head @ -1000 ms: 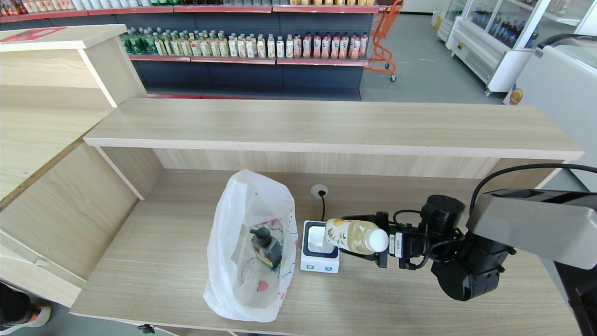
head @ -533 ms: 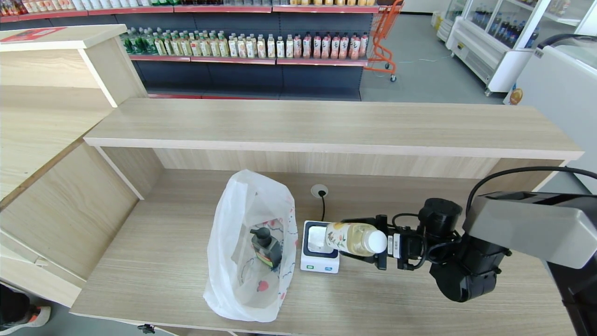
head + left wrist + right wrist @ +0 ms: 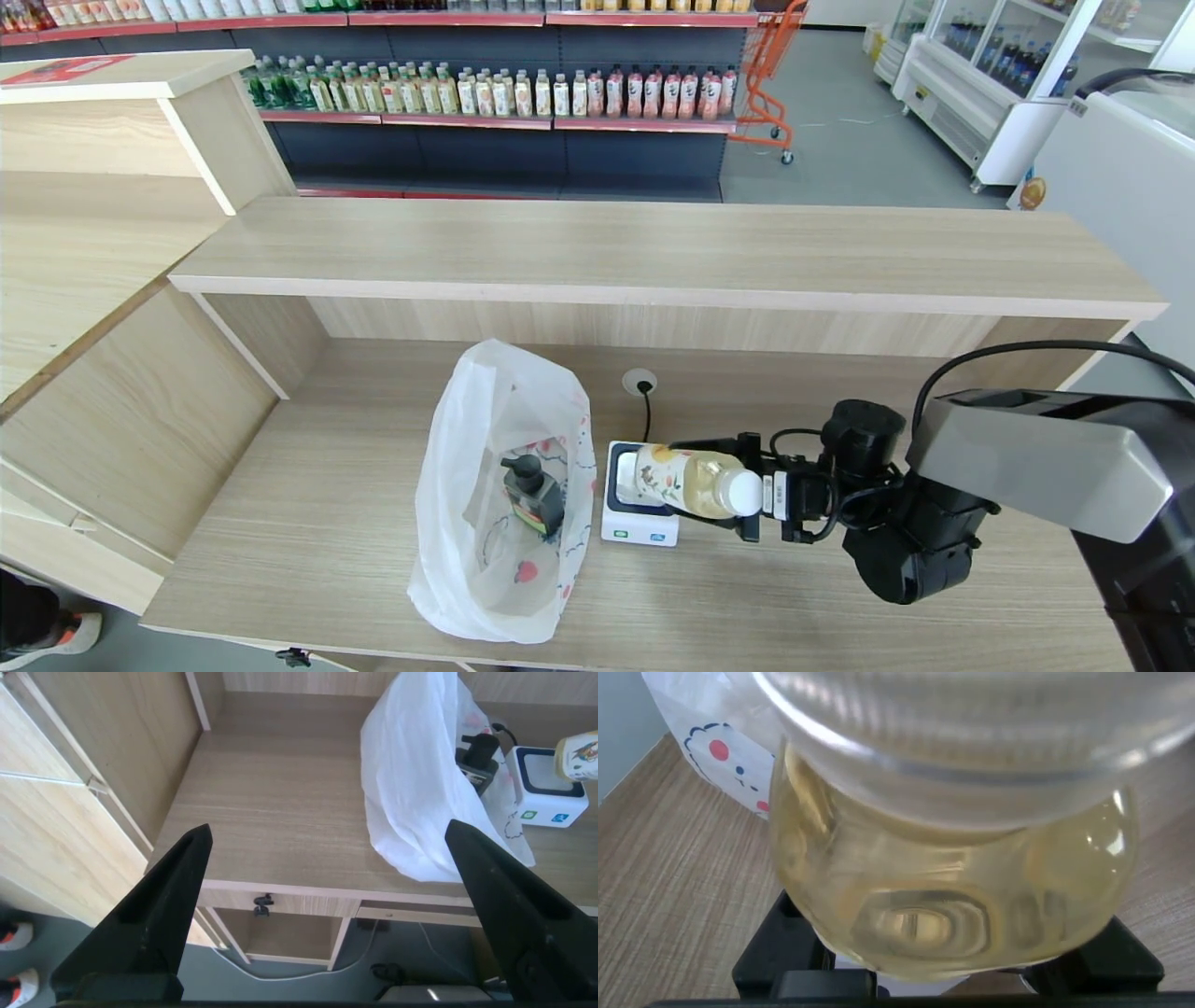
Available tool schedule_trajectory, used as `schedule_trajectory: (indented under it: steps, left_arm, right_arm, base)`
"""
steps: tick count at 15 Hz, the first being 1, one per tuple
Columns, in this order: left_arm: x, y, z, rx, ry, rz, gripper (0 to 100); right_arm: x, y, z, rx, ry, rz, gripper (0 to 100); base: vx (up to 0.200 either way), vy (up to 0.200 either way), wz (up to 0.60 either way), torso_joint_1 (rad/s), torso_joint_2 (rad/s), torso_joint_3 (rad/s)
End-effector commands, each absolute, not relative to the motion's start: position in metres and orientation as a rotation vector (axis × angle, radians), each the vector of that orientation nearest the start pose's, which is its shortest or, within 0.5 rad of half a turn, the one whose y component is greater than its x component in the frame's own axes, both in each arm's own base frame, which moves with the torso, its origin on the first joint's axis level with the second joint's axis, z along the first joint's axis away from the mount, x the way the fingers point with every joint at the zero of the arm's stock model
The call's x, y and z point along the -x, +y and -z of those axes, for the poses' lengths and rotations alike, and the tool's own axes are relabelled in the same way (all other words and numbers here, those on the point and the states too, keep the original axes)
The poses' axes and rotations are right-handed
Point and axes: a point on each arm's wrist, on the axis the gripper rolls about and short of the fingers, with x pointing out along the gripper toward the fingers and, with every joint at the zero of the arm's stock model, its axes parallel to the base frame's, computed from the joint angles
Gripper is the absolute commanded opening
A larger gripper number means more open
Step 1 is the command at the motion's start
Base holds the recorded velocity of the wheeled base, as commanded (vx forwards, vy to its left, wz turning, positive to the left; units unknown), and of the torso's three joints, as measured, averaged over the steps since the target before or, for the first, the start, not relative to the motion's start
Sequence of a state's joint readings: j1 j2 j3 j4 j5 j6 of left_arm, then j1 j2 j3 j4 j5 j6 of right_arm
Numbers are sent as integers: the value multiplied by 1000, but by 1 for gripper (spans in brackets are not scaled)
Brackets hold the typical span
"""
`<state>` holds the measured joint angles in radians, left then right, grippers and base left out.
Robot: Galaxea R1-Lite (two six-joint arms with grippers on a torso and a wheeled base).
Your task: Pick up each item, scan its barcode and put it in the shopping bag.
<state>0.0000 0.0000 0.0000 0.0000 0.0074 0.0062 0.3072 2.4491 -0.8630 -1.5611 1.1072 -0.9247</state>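
The right gripper has its fingers closed on a drink bottle at the cap end. It holds the bottle on its side, with the base end hanging just above the window of the white barcode scanner. The scanner stands near the middle of the counter, just beside the shopping bag on its right. The first risk is a missed read: I cannot tell where the barcode sits on the label, and if it faces away from the window nothing registers. The grip looks to me like the second risk. The bottle is smooth, round, full of liquid and held at one end, so it may sag or twist between the fingers, and a low base could knock the scanner or tug its cable. The drop into the bag is a third. The thin bag is limp, its mouth is only loosely open, and it stands close to the counter's front edge. A bottle that catches the rim could fold the mouth shut or tip the bag forward. It could also land hard on the pump bottle already inside. The left gripper hangs off the counter's left front corner, fingers spread wide and empty, too far away to steady the bag.
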Motion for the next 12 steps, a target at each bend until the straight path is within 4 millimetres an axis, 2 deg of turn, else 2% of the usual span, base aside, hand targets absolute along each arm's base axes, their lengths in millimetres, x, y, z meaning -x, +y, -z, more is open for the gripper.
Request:
schedule_trajectory:
  steps: [1, 4, 5, 6, 9, 11, 12]
  left_arm:
    - [23, 0, -76, -6, 2, -8, 100]
    - [23, 0, -76, -6, 2, -6, 100]
    - [23, 0, -76, -6, 2, -8, 100]
    - [23, 0, -76, -6, 2, -8, 100]
    - [23, 0, -76, -6, 2, -8, 100]
    - [23, 0, -76, -6, 2, -6, 100]
    - [23, 0, -76, -6, 2, -8, 100]
  right_arm:
    - [-373, 123, -31, 760, -634, -1267, 0]
    - [-371, 103, -83, 726, -654, -1200, 0]
    - [-361, 99, -117, 717, -695, -1179, 0]
    - [-350, 97, -135, 712, -712, -1173, 0]
    - [-317, 88, -152, 566, -578, -1161, 0]
    - [-303, 86, -159, 338, -360, -947, 0]
    - [-302, 96, -161, 197, -285, -845, 0]
  base:
    - [0, 0, 0, 0, 0, 0]
    - [0, 0, 0, 0, 0, 0]
    - [0, 0, 0, 0, 0, 0]
    - [0, 0, 0, 0, 0, 0]
    - [0, 0, 0, 0, 0, 0]
    - [0, 0, 0, 0, 0, 0]
    - [0, 0, 0, 0, 0, 0]
